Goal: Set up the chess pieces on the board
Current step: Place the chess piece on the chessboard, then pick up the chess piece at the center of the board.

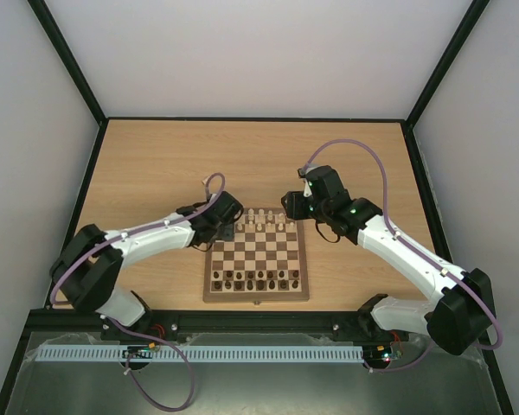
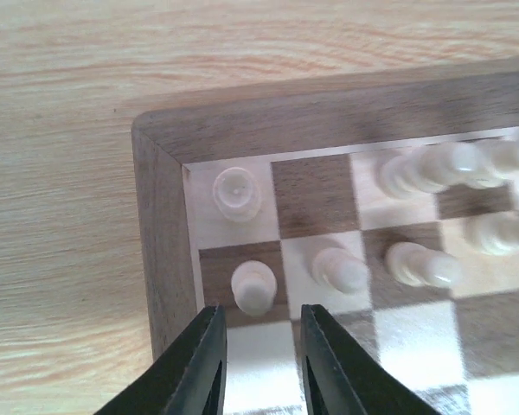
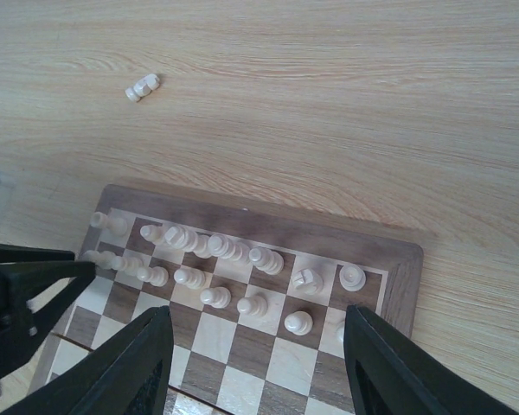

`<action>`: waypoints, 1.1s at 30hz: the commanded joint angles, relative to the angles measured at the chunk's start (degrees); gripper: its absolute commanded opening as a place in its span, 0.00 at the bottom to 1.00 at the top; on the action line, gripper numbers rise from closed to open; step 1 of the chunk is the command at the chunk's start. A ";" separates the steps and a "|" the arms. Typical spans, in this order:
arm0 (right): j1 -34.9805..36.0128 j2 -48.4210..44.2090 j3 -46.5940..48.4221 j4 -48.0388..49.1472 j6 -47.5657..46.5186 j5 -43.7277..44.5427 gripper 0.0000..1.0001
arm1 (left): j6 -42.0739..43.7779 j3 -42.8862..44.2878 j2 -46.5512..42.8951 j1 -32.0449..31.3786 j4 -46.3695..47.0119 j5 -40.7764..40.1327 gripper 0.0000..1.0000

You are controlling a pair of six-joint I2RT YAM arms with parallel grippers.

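- Your left arm (image 1: 147,238) comes in from the lower left of the overhead view, elbow bent. Its left gripper (image 1: 225,226) sits over the upper left corner of the square wooden chessboard with cream and dark brown squares (image 1: 255,259).
- In the left wrist view its black fingers (image 2: 203,367) stand slightly parted at the bottom edge, grasping nothing. A pale cream pawn (image 2: 253,287) stands just beyond the tips.
- Your right arm (image 1: 406,251) reaches from the lower right. Its right gripper (image 1: 291,206) hangs at the board's upper right corner, jaws released and wide, nothing between them.
- Pale cream turned wooden pieces (image 1: 264,219) fill the two upper rows except for one square, and dark brown pieces (image 1: 255,278) the two lower rows.
- One stray pale piece (image 3: 143,87) lies on its side on the light wood tabletop (image 3: 329,104), upper left of the right wrist view, well apart from the board.
- Overhead, the left gripper hides its own fingertips and the corner squares.
- In the left wrist view the pieces at the right are blurred and cut off.
- In the right wrist view the frame bottom cuts off the board.
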 commanded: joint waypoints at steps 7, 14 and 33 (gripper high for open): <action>-0.05 -0.15 -0.58 0.24 -0.42 -0.75 0.55 | -0.55 7.88 -13.63 -0.20 -12.05 -5.22 0.42; -0.05 -0.65 -0.66 0.26 -0.32 -0.21 0.66 | 3.87 13.90 -8.12 12.04 -8.75 -1.70 0.53; -0.04 -2.17 -1.07 0.49 -0.66 -1.28 0.74 | 16.94 31.67 23.79 28.97 -1.05 12.72 0.57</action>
